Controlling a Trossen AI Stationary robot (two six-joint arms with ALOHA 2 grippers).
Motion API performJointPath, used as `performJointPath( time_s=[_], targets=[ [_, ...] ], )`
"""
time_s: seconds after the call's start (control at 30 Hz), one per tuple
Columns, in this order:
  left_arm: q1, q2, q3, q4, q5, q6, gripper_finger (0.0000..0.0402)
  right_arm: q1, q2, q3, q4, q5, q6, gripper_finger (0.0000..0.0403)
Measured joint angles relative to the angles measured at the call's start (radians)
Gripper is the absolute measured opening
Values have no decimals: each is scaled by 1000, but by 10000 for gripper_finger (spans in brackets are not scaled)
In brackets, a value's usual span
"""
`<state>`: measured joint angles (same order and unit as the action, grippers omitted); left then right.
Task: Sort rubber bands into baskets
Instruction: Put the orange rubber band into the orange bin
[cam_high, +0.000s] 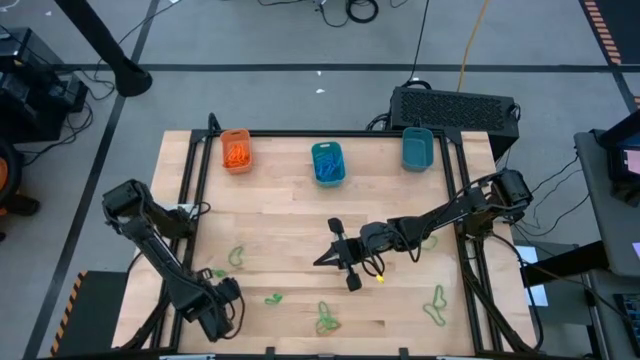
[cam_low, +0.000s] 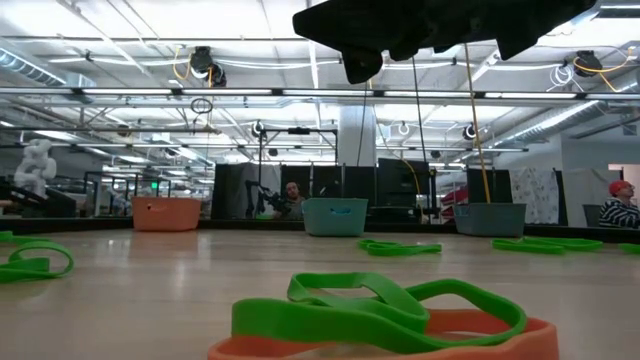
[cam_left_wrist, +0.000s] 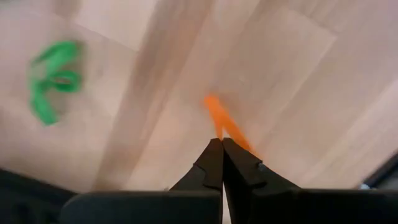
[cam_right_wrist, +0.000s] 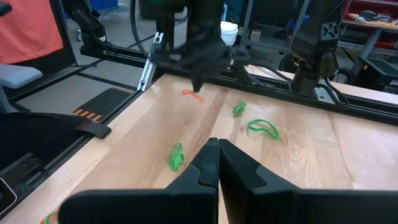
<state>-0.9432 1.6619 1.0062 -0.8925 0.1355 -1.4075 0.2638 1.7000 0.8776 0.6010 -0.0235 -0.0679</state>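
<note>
The high view looks straight down on the whole table (cam_high: 300, 225). The low view sits at tabletop height, facing level toward the baskets. Each wrist view looks closely along its fingers; the right one also shows the left arm (cam_right_wrist: 193, 43).

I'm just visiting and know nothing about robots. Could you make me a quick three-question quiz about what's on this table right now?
1. True or false: the left gripper is shut on an orange rubber band.
2. How many baskets stand along the table's far edge?
3. What colour are the loose bands on the wood near the arms: A green, B purple, C black?

Key
1. True.
2. Three: the orange basket, the middle teal basket and the right teal basket.
3. A, like the green band.
</note>
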Motion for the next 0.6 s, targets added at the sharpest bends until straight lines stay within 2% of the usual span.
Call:
performJointPath(
  time_s=[0.37, 0.53, 0.6],
  targets=[
    [41, -138, 67, -227, -242, 10, 1, 0, 0, 0, 0, 0, 0, 0],
    [129, -175, 67, -271, -369, 123, 1, -7, 0, 0, 0, 8, -4, 0],
    [182, -187, 67, -276, -414, 199, 0, -15, 0, 0, 0, 55, -5, 0]
  ],
)
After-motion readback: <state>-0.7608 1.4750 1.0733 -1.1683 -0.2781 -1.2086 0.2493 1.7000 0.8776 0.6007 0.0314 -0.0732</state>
